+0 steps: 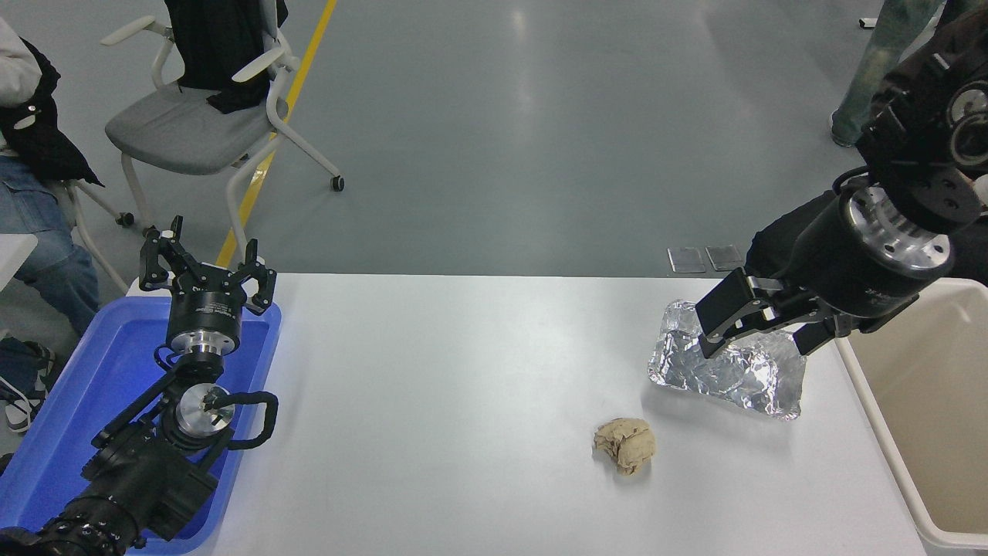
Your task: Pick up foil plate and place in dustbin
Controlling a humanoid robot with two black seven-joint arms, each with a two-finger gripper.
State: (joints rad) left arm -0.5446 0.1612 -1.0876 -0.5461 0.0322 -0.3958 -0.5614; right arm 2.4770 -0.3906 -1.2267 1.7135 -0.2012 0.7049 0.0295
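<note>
the foil plate (725, 371) sits on the white table (463, 386) just left of the dustbin (926, 401), and the right gripper (760, 340) is down over it, fingers spread, one dipping into the tray and the other at the rim nearest the bin, nothing clamped. left of and nearer than the plate lies a crumpled tan paper lump (625, 445). far left of the plate, the left gripper (207, 270) hangs open above a blue tray (62, 417).

The left arm lies parked at the lower left, its pincer (207, 266) spread wide and pointing away. The right arm reaches in from the right edge, its pincer (760, 340) angled down-left with fingers apart.
</note>
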